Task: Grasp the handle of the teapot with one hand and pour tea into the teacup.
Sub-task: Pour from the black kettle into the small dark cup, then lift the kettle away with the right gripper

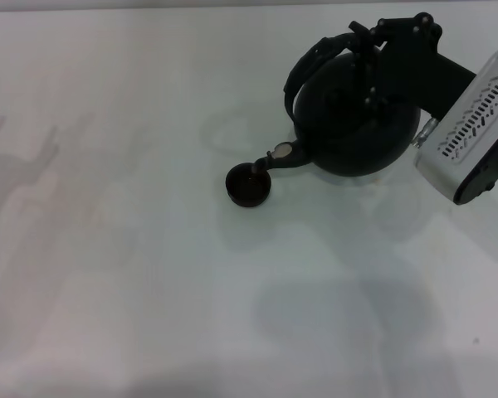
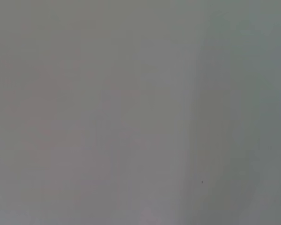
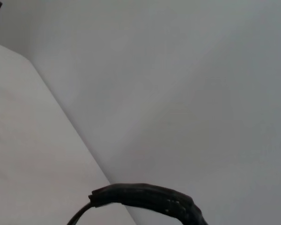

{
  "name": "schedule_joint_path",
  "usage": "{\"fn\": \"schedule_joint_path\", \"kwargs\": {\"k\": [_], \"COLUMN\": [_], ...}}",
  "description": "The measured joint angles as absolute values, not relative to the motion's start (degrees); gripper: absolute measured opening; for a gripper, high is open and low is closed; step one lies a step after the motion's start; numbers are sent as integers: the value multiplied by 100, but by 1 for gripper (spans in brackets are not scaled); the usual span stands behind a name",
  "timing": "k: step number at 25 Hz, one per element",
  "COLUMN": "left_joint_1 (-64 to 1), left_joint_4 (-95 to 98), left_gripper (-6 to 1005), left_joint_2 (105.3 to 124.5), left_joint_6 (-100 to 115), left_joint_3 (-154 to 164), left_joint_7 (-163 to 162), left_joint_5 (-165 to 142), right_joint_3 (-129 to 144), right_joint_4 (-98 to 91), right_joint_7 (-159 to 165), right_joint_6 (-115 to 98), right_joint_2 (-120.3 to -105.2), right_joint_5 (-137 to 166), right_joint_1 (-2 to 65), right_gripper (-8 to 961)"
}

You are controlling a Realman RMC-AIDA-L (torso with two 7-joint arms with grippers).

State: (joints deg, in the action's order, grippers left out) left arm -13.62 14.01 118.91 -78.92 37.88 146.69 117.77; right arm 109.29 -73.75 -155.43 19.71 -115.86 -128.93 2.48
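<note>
Tilting round matte-black teapot (image 1: 357, 124), stubby spout over teacup (image 1: 248, 186)

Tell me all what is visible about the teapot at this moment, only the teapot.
The teapot is a large, round, matte black pot at the right far side of the white table. A thick arched handle spans its top; the right gripper is at that handle, fingers not clearly readable. The pot is tilted, with its short spout pointing down-left, the tip right above the rim of the small dark teacup. No stream of tea can be made out. The right wrist view shows only part of the handle.
</note>
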Motion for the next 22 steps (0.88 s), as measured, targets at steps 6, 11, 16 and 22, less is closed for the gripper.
{"fn": "schedule_joint_path", "kwargs": {"k": [6, 11, 16, 22], "left_joint_1": [-1362, -1365, -1390, -1411], "left_joint_4": [1397, 1397, 1397, 1397], "left_gripper": [873, 874, 874, 873], "left_joint_2": [11891, 11891, 11891, 11891], "left_joint_6": [-7891, -7883, -7875, -7813], "left_joint_3": [3788, 3788, 3788, 3788], "left_joint_7": [14669, 14669, 14669, 14669], "left_joint_5": [11777, 11777, 11777, 11777], "right_joint_3": [10929, 10942, 11020, 11109], "right_joint_4": [-7374, -7375, -7372, -7382], "right_joint_7": [-15722, -15822, -15977, -16145], "right_joint_6": [1968, 1968, 1817, 1632], "right_joint_2": [-11576, -11575, -11577, -11588], "right_joint_5": [-12893, -12892, -12881, -12875], "right_joint_1": [234, 228, 229, 236], "right_gripper": [109, 108, 107, 108]}}
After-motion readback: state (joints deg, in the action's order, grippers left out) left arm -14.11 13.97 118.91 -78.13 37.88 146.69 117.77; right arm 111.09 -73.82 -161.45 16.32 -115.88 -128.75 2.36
